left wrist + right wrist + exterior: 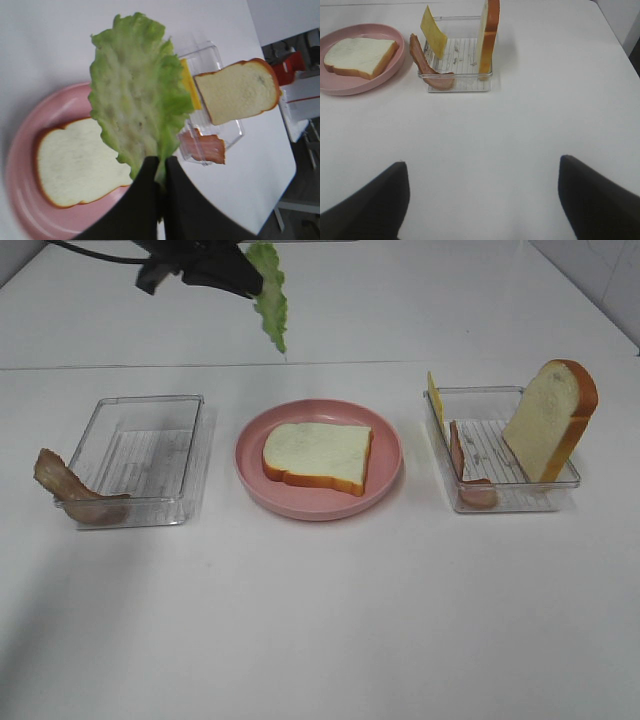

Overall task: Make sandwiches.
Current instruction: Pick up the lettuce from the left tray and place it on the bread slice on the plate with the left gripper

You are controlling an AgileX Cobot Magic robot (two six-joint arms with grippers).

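Observation:
One white bread slice [318,457] lies flat on the round pink plate [388,478] in the middle of the table. My left gripper [250,278] is shut on the stem of a green lettuce leaf [270,298] and holds it high above the table, behind the plate; in the left wrist view the lettuce leaf [137,95] hangs over the bread slice [75,167]. The second bread slice [550,420], a yellow cheese square [435,398] and a meat strip [462,465] stand in the right clear tray [500,502]. My right gripper [482,200] is open and empty over bare table.
A left clear tray [150,445] stands left of the plate, with a brown meat strip [72,490] draped over its front left corner. In the right wrist view the right tray [457,80] lies ahead of the open fingers [370,205], with the plate [355,85] beside it.

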